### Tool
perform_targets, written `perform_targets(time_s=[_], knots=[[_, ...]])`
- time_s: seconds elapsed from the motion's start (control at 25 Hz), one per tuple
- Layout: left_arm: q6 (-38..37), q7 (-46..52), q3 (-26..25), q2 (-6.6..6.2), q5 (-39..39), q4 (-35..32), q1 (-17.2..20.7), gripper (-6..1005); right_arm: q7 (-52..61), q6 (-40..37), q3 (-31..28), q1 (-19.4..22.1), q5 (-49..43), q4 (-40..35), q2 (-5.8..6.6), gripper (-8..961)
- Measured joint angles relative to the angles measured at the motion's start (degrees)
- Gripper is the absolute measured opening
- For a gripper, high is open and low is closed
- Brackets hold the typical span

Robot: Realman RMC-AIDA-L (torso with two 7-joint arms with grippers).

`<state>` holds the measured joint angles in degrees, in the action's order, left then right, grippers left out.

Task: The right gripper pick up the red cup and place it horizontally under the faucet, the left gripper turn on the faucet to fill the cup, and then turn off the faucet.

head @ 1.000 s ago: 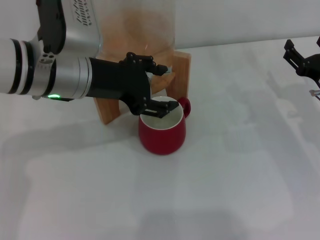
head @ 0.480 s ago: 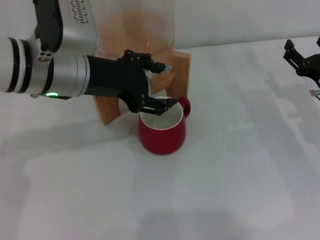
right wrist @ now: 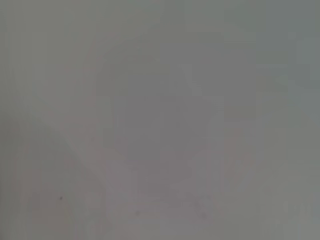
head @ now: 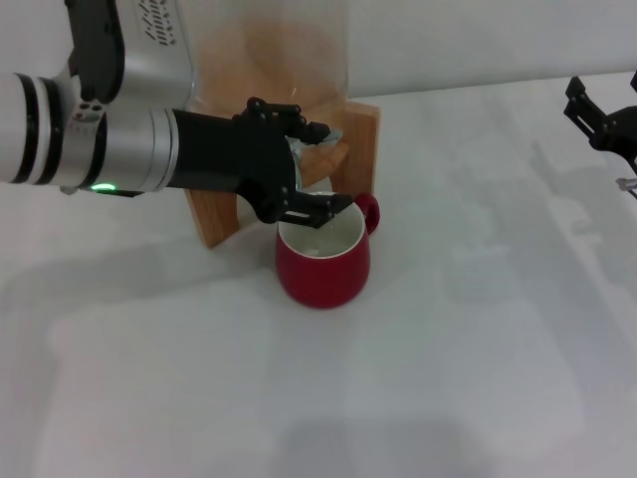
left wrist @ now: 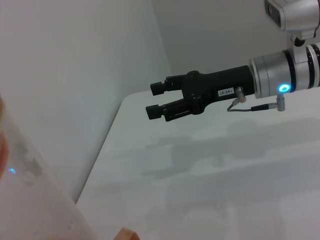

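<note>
The red cup (head: 323, 267) stands upright on the white table, its handle toward the wooden stand (head: 364, 134). My left gripper (head: 331, 167) reaches in from the left just above the cup's rim. Its fingers are spread open, one set above and one below the spot where the faucet sits. The black fingers hide most of the faucet; only a pale metal bit (head: 324, 142) shows. My right gripper (head: 597, 118) hangs at the far right edge, open and holding nothing. It also shows in the left wrist view (left wrist: 157, 100).
The clear glass dispenser (head: 269, 50) rises from the wooden stand at the back. Its wall fills the corner of the left wrist view (left wrist: 30, 190). White table (head: 448, 349) spreads in front and to the right. The right wrist view shows only a blank grey surface.
The left gripper has shifted slightly back toward the stand, and its lower fingers have lifted a little over the cup's rim. Cup and right arm have not moved.
</note>
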<state>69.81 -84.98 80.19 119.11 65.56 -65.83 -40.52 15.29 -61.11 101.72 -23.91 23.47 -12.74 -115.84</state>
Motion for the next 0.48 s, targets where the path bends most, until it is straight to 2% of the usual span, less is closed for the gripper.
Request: perform_targets(time_s=[0.32,0.48], knots=[[0.6,0.4,1.7,0.3,0.6,-0.3,0.8,810,0.0,-0.1,0.0,0.0,0.0,0.0,0.0,874],[0.6,1.1,3.4,0.38,1.4,-1.6,2.6,810,0.0,-0.1,0.1,0.0,0.0,0.0,0.0,874]])
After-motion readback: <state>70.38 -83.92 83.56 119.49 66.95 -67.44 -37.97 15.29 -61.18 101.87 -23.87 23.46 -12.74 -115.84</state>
